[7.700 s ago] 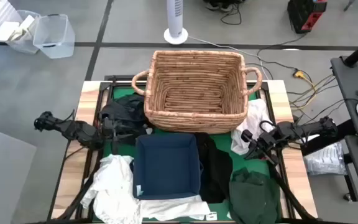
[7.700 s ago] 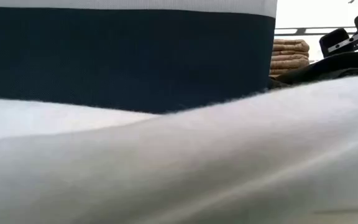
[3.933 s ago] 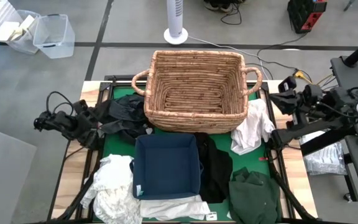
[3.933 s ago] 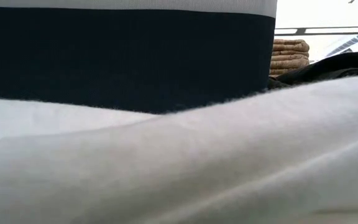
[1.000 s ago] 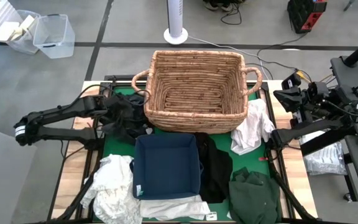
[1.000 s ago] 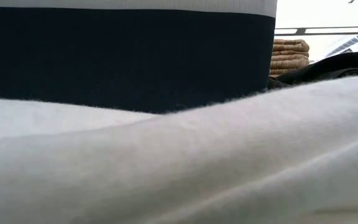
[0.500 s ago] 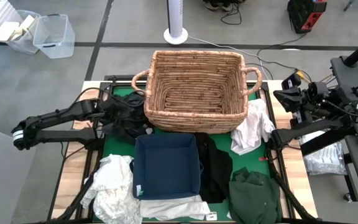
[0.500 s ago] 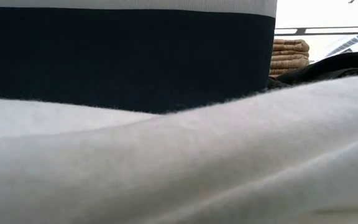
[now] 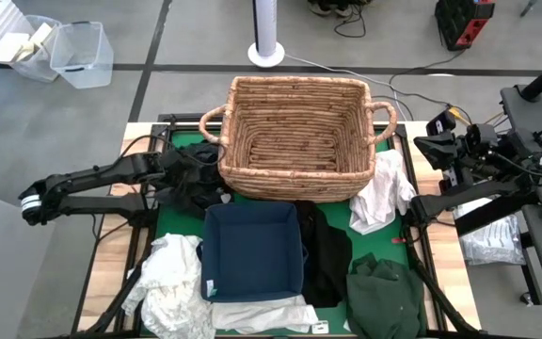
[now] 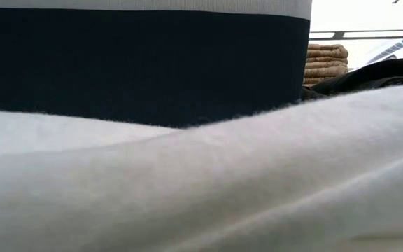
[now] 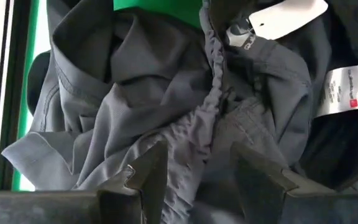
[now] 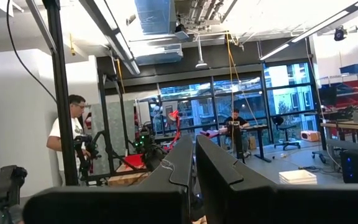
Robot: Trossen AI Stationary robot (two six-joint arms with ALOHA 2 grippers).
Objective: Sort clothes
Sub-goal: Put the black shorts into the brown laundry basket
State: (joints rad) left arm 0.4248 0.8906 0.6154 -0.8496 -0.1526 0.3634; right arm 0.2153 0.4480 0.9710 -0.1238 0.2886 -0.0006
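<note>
Black garment, left fingers straddling fold

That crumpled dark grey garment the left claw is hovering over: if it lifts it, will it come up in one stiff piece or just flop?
Probably flop. The dark grey garment lies in loose folds and creases, so it should sag and drape from the left claw. It looks thin, so likely light. Its gathered seam may bunch between the open fingers.
</note>
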